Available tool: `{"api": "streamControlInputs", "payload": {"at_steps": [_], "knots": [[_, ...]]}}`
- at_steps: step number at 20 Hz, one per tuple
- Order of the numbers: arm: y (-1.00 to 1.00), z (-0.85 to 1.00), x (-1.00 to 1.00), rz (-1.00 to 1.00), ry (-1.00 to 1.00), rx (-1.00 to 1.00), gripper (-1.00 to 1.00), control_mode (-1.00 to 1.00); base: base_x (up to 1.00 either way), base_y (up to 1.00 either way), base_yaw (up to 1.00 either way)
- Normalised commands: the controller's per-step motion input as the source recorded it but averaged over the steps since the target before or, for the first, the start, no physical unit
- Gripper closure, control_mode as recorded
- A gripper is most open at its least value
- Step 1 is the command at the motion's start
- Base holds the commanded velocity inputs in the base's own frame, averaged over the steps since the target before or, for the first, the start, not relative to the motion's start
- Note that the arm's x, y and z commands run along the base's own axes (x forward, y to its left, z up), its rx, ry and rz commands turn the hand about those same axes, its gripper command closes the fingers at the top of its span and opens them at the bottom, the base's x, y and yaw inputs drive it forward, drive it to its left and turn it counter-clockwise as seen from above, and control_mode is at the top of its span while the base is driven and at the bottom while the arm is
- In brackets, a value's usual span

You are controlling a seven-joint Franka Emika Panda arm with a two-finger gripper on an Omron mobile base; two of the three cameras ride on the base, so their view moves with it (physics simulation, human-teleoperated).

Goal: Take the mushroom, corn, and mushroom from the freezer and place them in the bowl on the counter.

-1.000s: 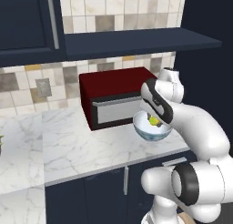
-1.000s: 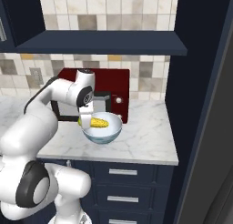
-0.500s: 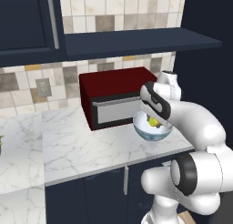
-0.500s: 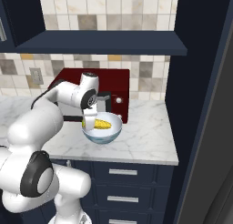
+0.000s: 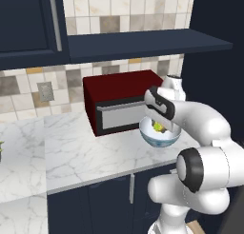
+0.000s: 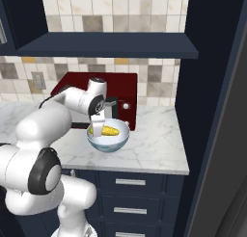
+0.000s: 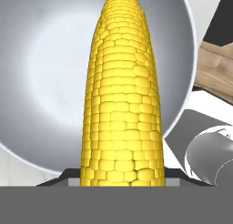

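Where the left base view looks over the white marbled bench (image 5: 71, 147), the bowl (image 5: 159, 135) sits at about 4 o'clock from the dark red microwave (image 5: 121, 102), just in front of its right end, and the corn (image 5: 158, 128) shows as a yellow patch inside it; the gripper (image 5: 159, 121) reaches down into the bowl from 12 o'clock, its tips hidden behind the hand. From the right base view, the bowl (image 6: 108, 137) stands on the bench (image 6: 154, 144) with the corn (image 6: 109, 131) lying across its inside toward 3 o'clock, and the gripper (image 6: 98, 129) meets the cob's 9 o'clock end. Through the hand view, the corn (image 7: 122, 95) runs from 6 to 12 o'clock over the whitish inside of the bowl (image 7: 45, 82); whether the gripper is clamped on the cob or released, I cannot tell.
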Motion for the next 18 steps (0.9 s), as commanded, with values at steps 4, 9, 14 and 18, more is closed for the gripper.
{"api": "streamControlInputs", "payload": {"at_steps": [4,9,14,18], "knots": [[0.0,-0.24,0.03,0.0,0.0,0.0,1.0,-1.0,0.0,0.0,0.0],[0.0,-0.23,0.01,0.0,0.0,0.0,1.0,-1.0,0.0,0.0,0.0],[0.0,-0.03,0.02,0.0,0.0,0.0,1.0,-1.0,0.0,0.0,0.0],[0.0,-0.12,0.0,0.0,0.0,0.0,1.0,-1.0,0.0,0.0,0.0]]}}
